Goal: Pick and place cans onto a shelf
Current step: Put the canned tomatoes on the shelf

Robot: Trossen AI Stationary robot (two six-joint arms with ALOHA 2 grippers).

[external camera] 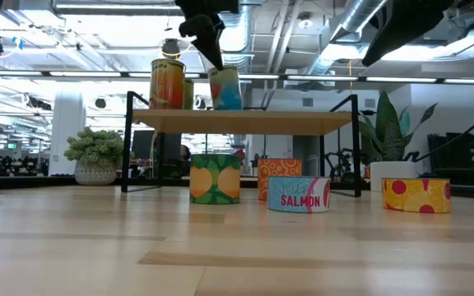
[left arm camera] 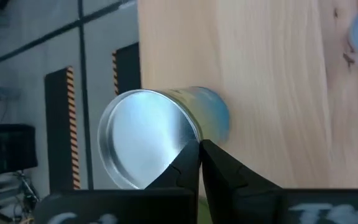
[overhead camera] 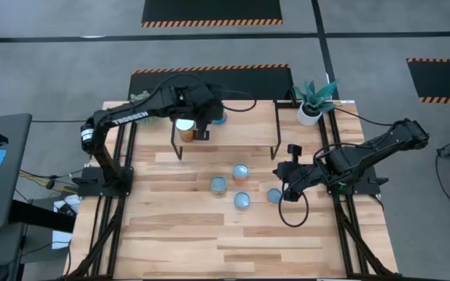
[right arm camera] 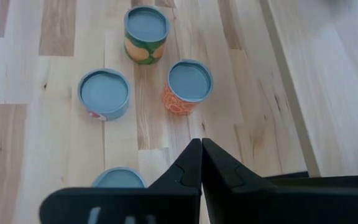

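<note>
The left tool (overhead camera: 202, 133), fingers together on the rim of the blue can (external camera: 225, 89), is holding it tilted on the shelf (external camera: 245, 122); a careless swing could topple it. The right tool (overhead camera: 288, 190), also pressed together, is waiting above four cans (overhead camera: 241, 174) on the desk (overhead camera: 233, 234).

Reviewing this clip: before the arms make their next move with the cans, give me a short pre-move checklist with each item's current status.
1. Left gripper shut, nothing held: no; it has the blue can by the rim.
2. Left gripper clear of the silver-topped can on the shelf: no; the fingertips overlap its rim in the wrist view.
3. Cans already on the shelf upright: not all; the blue one is tilted.
4. Right gripper shut and empty above the table: ok.
5. Four cans left on the table, upright and apart: ok.
6. Room on the shelf's right part: ok.
</note>
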